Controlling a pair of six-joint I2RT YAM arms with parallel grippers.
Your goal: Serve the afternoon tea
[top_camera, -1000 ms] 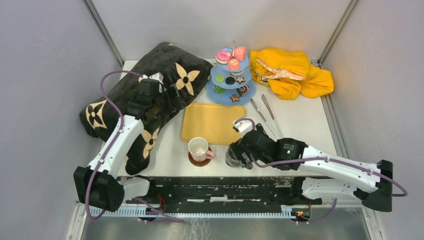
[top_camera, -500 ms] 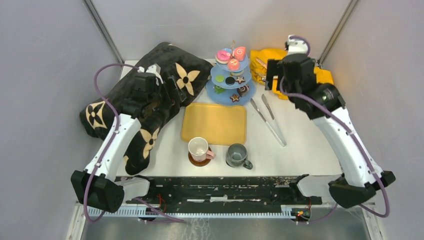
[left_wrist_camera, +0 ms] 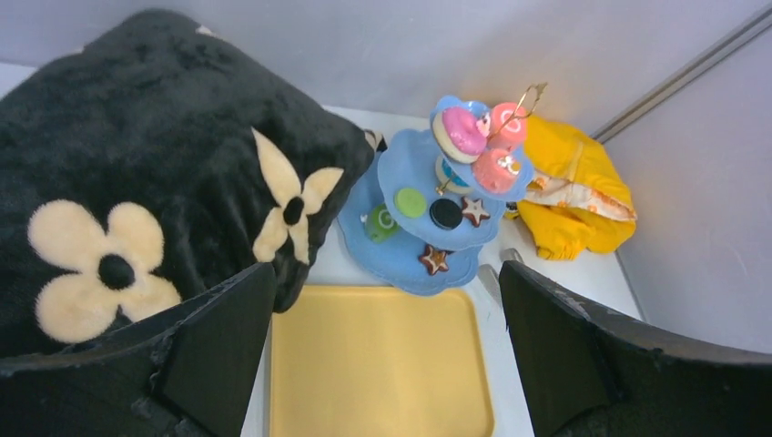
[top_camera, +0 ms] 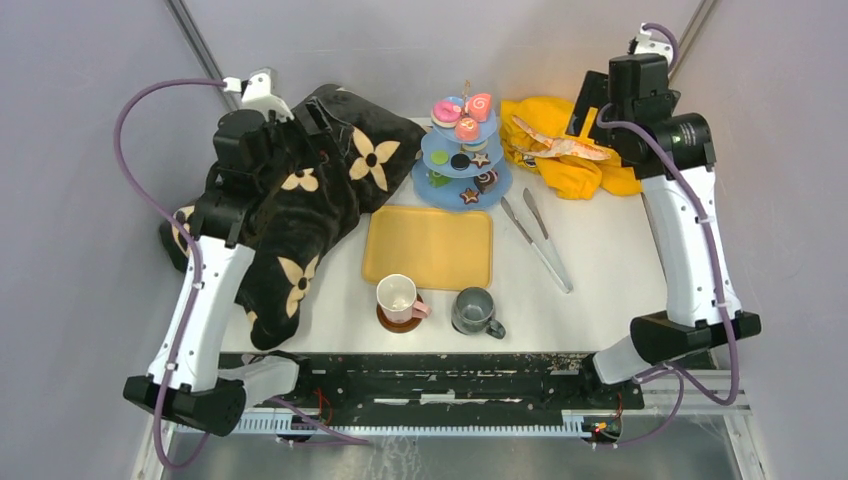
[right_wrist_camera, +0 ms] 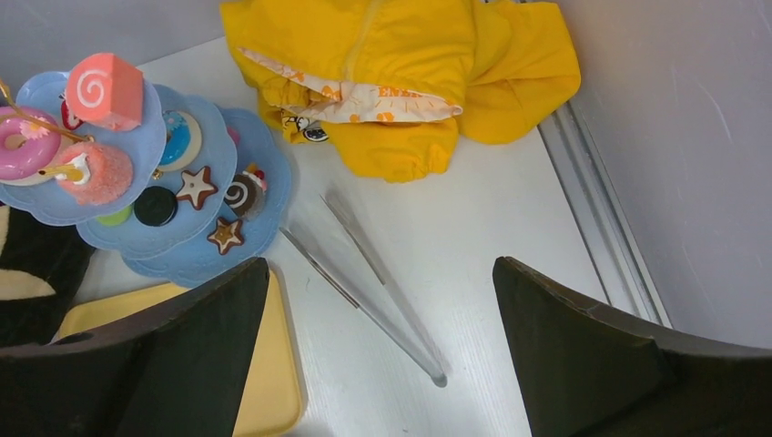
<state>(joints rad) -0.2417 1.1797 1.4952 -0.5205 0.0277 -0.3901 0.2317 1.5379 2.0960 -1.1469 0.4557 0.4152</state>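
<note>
Bright, even light, soft faint shadows — sharp, little glare.

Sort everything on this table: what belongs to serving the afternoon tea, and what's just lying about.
For the tea: three-tier stand, toy sweets on it, pink cup, coaster beneath it, grey mug, metal tongs, yellow tray.
Lying about: black cushion, yellow garment.

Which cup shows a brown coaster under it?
The pink cup, left of the grey mug: a brown coaster rims its base, none shows under the mug.
</note>
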